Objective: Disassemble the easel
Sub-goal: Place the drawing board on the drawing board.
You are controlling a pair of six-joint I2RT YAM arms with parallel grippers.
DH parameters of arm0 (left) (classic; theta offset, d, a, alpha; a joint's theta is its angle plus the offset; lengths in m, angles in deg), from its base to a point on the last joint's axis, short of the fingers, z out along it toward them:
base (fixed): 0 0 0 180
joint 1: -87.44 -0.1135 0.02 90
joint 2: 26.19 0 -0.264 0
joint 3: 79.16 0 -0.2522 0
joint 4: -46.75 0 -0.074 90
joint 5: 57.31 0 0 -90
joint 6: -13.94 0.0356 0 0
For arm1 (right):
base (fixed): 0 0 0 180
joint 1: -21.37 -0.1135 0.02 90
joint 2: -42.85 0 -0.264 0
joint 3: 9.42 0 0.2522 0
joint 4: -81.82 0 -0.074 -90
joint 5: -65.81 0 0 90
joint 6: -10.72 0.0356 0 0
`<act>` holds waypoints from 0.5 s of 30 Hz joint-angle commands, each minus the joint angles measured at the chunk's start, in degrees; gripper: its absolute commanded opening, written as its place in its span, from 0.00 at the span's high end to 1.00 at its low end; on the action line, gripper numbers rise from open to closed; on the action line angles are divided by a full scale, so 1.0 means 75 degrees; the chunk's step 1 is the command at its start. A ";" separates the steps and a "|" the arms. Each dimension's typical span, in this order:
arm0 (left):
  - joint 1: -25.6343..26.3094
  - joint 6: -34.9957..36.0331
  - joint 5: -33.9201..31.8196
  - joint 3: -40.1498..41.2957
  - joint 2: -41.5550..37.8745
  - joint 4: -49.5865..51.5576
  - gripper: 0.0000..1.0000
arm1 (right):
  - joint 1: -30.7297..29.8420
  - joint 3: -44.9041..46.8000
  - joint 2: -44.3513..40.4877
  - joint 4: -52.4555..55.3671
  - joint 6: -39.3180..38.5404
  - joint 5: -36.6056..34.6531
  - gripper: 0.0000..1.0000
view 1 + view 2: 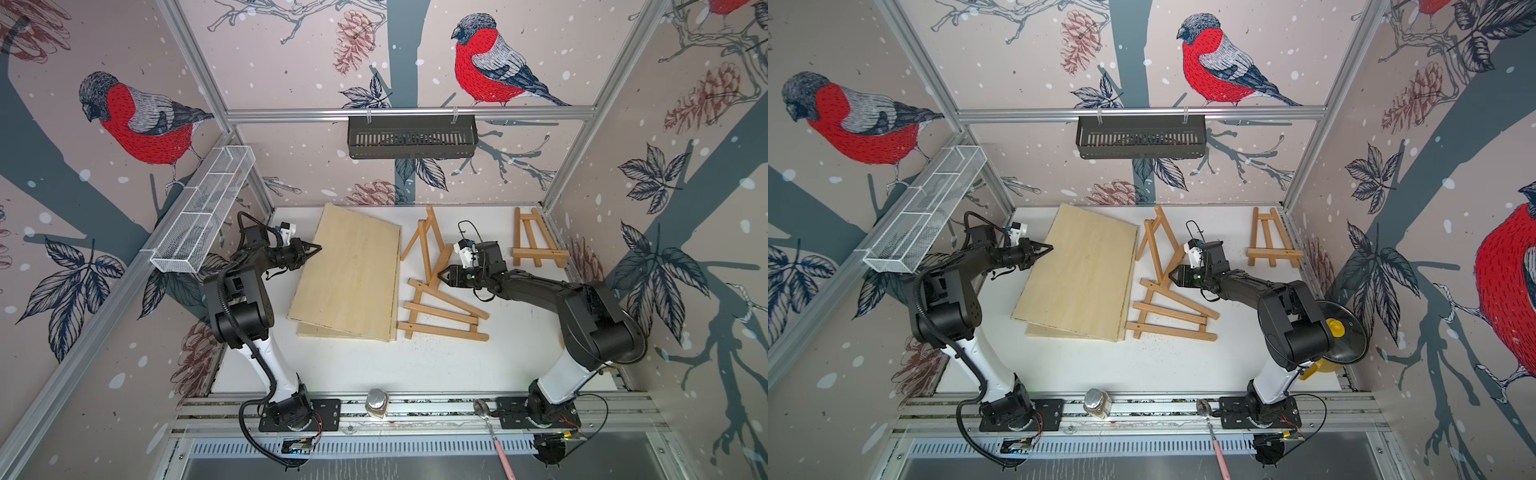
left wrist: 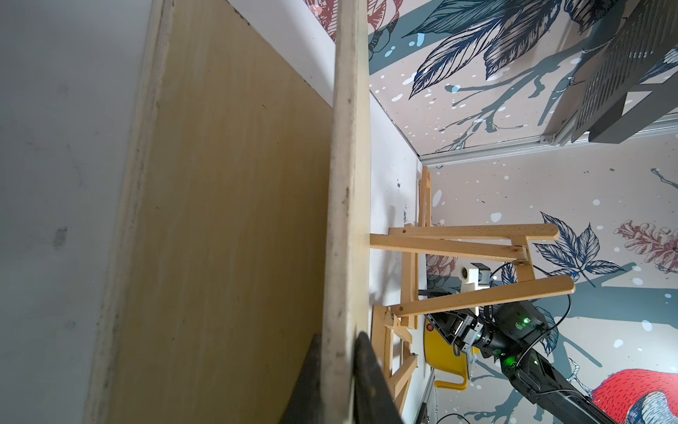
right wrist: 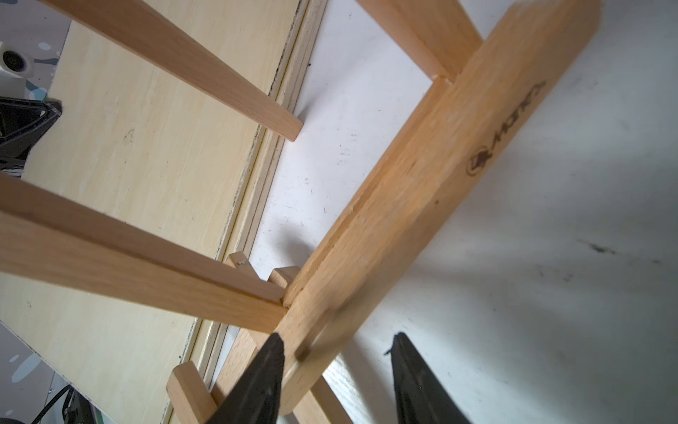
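Presently, locate the light beechwood A-frame easel (image 1: 424, 249) just right of centre in both top views, propped at a tilt on the white tabletop (image 1: 415, 365), close beside the pale rectangular plywood board (image 1: 353, 270). Note the right gripper (image 3: 337, 336), jaws parted and straddling the end of the flat ledge bar (image 3: 440, 165) without clamping it. Note the left gripper (image 2: 337, 337), closed on the raised edge of the plywood board.

Treat the easel as light, rigid and smooth-faced. Expect sliding or tipping under a sideways push, and probably some play at the rear leg. Take hold across the ledge bar's narrow faces, near a leg joint.

Read the long axis from the apex, toward the upper frame edge, down to the ledge bar at the right gripper, with that bar crossing it diagonally.
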 commanded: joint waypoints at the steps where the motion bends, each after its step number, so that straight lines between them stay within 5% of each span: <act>1: -0.0001 0.0440 -0.1232 -0.0032 0.0050 0.0252 1.00 | 0.0008 -0.0059 0.0123 -0.0427 0.0181 0.0127 0.51; 11: 0.0000 0.0420 -0.1307 -0.0005 0.0111 0.0253 1.00 | 0.0031 -0.0304 0.0611 -0.0439 0.0218 0.0020 0.75; 15: -0.0001 0.0366 -0.1361 0.0041 0.0165 0.0179 1.00 | 0.0022 -0.0390 0.0661 -0.0275 0.0100 -0.0116 0.77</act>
